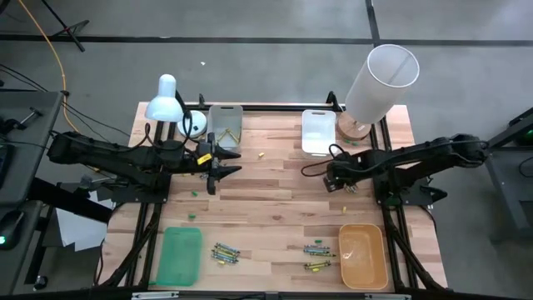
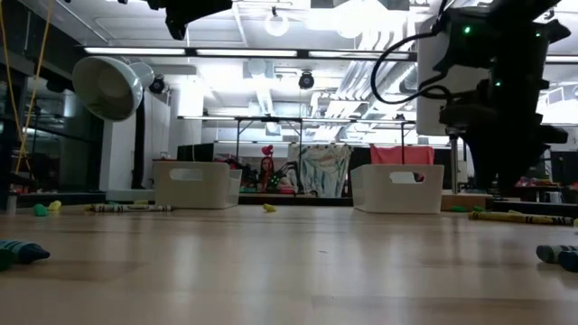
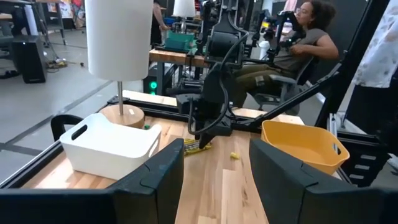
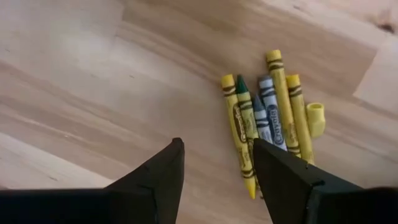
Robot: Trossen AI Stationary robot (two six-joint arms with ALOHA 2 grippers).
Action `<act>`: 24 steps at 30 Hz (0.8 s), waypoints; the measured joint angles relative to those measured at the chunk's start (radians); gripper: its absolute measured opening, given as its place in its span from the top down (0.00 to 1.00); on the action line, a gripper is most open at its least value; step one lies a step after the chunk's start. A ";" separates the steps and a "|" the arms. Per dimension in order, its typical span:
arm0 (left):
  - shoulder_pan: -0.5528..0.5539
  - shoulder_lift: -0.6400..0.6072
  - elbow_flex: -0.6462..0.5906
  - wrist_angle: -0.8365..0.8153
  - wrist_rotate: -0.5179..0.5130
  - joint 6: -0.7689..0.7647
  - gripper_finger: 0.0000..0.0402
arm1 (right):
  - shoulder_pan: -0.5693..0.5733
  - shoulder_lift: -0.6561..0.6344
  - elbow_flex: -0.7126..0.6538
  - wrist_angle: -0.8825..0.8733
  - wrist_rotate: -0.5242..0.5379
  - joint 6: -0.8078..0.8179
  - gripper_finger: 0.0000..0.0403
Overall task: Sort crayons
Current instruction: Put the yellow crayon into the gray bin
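Table (image 1: 275,208): wooden top, carrying four trays, two lamps and scattered crayons.
Green tray (image 1: 181,255): lying at the near left corner in the high view; nothing is showing inside it.
Orange tray (image 1: 363,254): lying at the near right corner; it is looking bare inside.
White tray (image 1: 318,132): sitting at the far edge beside the big lamp shade (image 1: 381,82); contents cannot be told.
Grey tray (image 1: 226,125): sitting at the far edge near the small lamp (image 1: 166,98); a few yellow crayons are lying inside it.
Crayons: lying on the table in loose groups, one (image 1: 225,252) beside the green tray, two (image 1: 317,249) beside the orange tray, one under the right arm (image 4: 267,118); a few are lying in the grey tray.
Left end effector (image 1: 213,171): hovering near the grey tray, fingers partly open, holding nothing.
Right end effector (image 4: 217,165): hanging over the table beside a yellow, green and grey cluster, fingers apart, gripping nothing.
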 joint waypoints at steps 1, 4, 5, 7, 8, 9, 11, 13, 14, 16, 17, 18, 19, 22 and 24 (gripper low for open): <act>0.000 0.000 0.000 0.000 -0.002 0.000 0.58 | -0.003 0.010 0.000 0.001 -0.015 -0.017 0.56; 0.000 0.000 0.000 0.000 -0.010 0.000 0.58 | -0.003 0.060 0.000 0.013 -0.029 -0.060 0.59; 0.000 0.000 0.000 0.001 -0.012 0.000 0.58 | -0.003 0.077 0.000 0.017 -0.029 -0.068 0.60; 0.000 0.000 0.000 0.001 -0.018 -0.001 0.58 | -0.003 0.109 0.000 0.033 -0.029 -0.083 0.62; 0.000 0.000 0.000 0.002 -0.019 -0.001 0.58 | -0.003 0.123 0.000 0.044 -0.029 -0.087 0.62; 0.000 0.000 0.000 0.002 -0.019 -0.001 0.58 | -0.003 0.133 0.000 0.051 -0.029 -0.089 0.63; 0.000 0.000 0.000 0.002 -0.019 -0.002 0.58 | -0.003 0.155 0.000 0.053 -0.029 -0.097 0.63; 0.000 0.000 0.000 0.002 -0.019 -0.002 0.58 | -0.003 0.170 0.000 0.047 -0.027 -0.104 0.63; 0.000 0.000 0.000 0.002 -0.020 -0.002 0.58 | -0.003 0.177 0.000 0.047 -0.026 -0.106 0.63; 0.000 0.000 0.000 0.002 -0.024 -0.002 0.58 | -0.003 0.189 0.000 0.047 -0.026 -0.110 0.63; 0.000 0.000 0.000 0.002 -0.026 -0.002 0.58 | -0.003 0.193 0.000 0.047 -0.026 -0.112 0.63; 0.000 0.000 0.000 0.002 -0.026 -0.002 0.58 | -0.003 0.198 0.000 0.046 -0.026 -0.114 0.63; 0.000 0.000 0.000 0.002 -0.026 -0.002 0.58 | -0.003 0.203 0.000 0.047 -0.026 -0.114 0.63; 0.000 0.000 0.000 0.002 -0.026 -0.002 0.58 | -0.003 0.208 0.000 0.062 -0.036 -0.122 0.63; 0.000 0.000 0.000 0.002 -0.026 -0.002 0.58 | -0.002 0.208 0.000 0.074 -0.051 -0.118 0.63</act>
